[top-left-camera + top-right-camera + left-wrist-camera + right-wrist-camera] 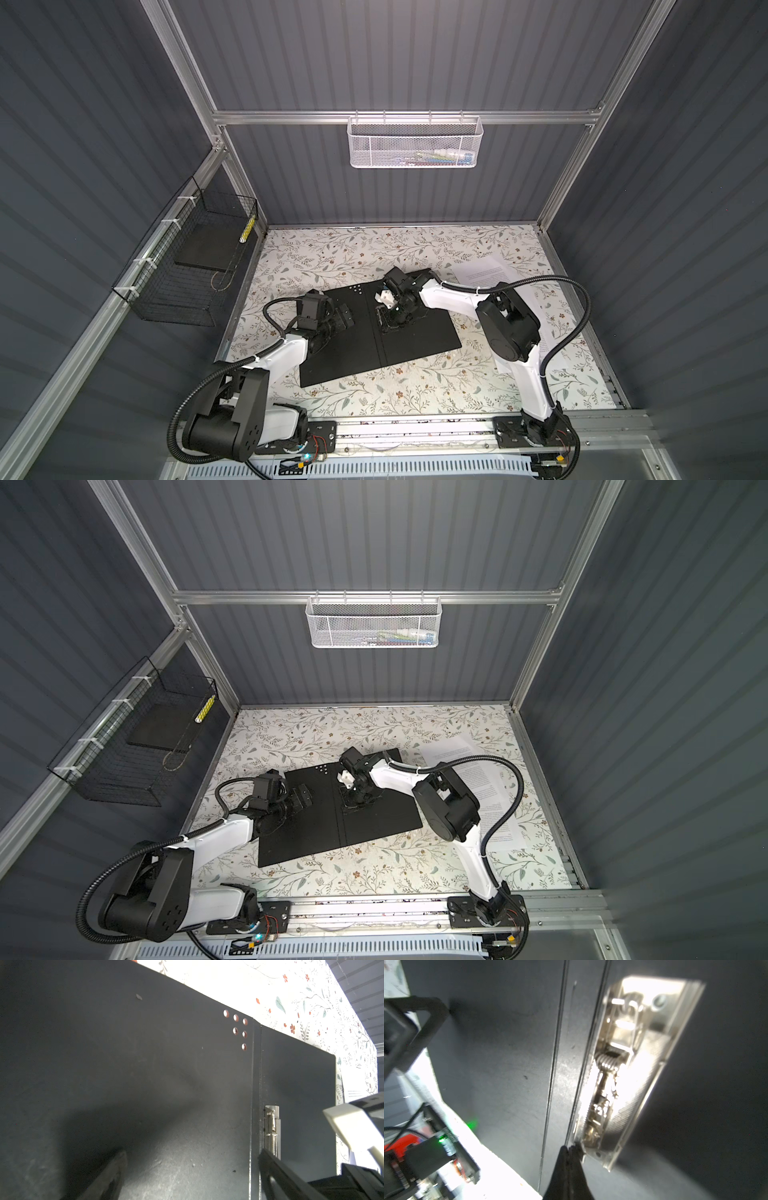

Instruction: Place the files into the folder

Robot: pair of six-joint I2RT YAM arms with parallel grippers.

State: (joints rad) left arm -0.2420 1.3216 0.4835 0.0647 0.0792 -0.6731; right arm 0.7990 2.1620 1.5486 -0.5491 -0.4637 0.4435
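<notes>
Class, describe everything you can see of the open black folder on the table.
The flat black rectangular folder lies open, inside up, askew on the floral table. Matte, scuffed board: two panels joined by a creased spine, six small punched holes by the spine at one corner, a shiny metal spring clip fixed beside the spine. The shut right gripper meets the clip's end; the open left gripper is over the other panel.

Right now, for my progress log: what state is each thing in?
folder: open flat, black inside up.
metal clip: beside spine; open or closed unclear.
files: on table right of folder, outside it.
left gripper: open, over folder's left half.
right gripper: shut, tips at clip's end.
</notes>
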